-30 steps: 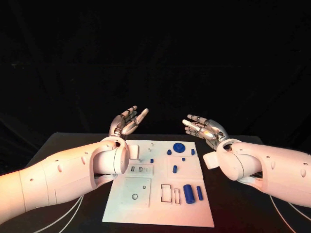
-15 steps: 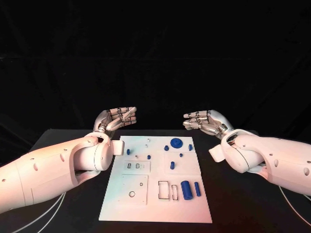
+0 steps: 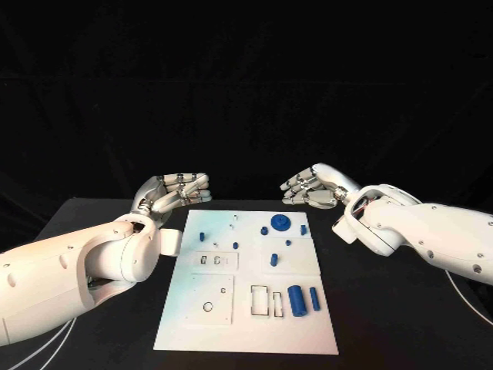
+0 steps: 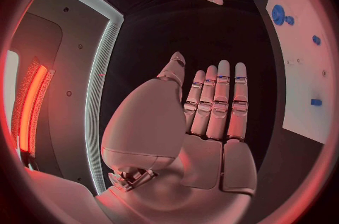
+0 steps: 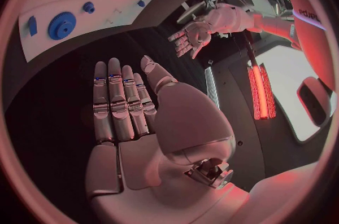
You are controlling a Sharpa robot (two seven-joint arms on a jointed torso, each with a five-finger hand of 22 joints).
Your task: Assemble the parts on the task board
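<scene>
**Hands shifted beyond the board, nothing picked up**

Over the last second the left hand shifted slightly and the right hand dipped and turned near the task board (image 3: 246,308), which lay flat mid-counter (image 3: 402,324). The left hand (image 3: 171,193) and right hand (image 3: 313,185) hovered beyond its far corners, each empty; the wrist views showed their fingers straight and side by side. The blue parts (image 3: 296,298) sat untouched on the board, a gear-like disc (image 3: 280,223) near its far edge. Assembly looked not yet begun.
</scene>
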